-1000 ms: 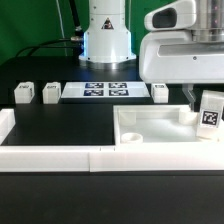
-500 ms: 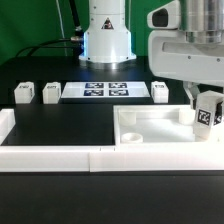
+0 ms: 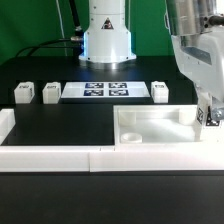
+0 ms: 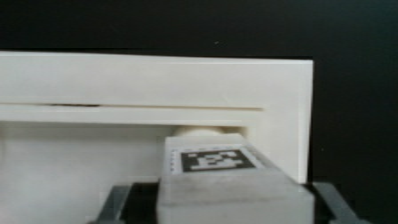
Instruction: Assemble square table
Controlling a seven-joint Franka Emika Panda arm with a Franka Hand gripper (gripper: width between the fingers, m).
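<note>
Square table top (image 3: pixel 160 128), white and tray-like, flat on the black table surface (image 3: pixel 60 125), nearer the camera than the marker board (image 3: pixel 98 91) and off toward the exterior view's right of it. Matte black surface all around, green backdrop (image 3: pixel 30 25) at the rear. White robot base (image 3: pixel 106 38) directly behind the marker board. Long low white border wall (image 3: pixel 60 157) along the near edge, well apart from the marker board, with a short return on the exterior view's left. Three loose legs (image 3: pixel 52 92) in line with the marker board: two off its end on the exterior view's left, one just beside its other end.

From the exterior view, only a partial account of the grasp: arm (image 3: pixel 195 50) looming large to the exterior view's right of the marker board, its load partly hidden by the gripper at the frame edge, two tagged faces of the block showing. Shown plainly by the wrist view instead: gripper (image 4: pixel 221 200) clenched on the held leg (image 4: pixel 217 160), grey fingers (image 4: pixel 128 203) on either flank, tag face turned to the lens. Just past the block's end, a wall of the top with a rounded corner fitting (image 4: pixel 210 130); touching or apart, impossible to tell. Marker board, loose legs, base and backdrop given by the exterior view alone.
</note>
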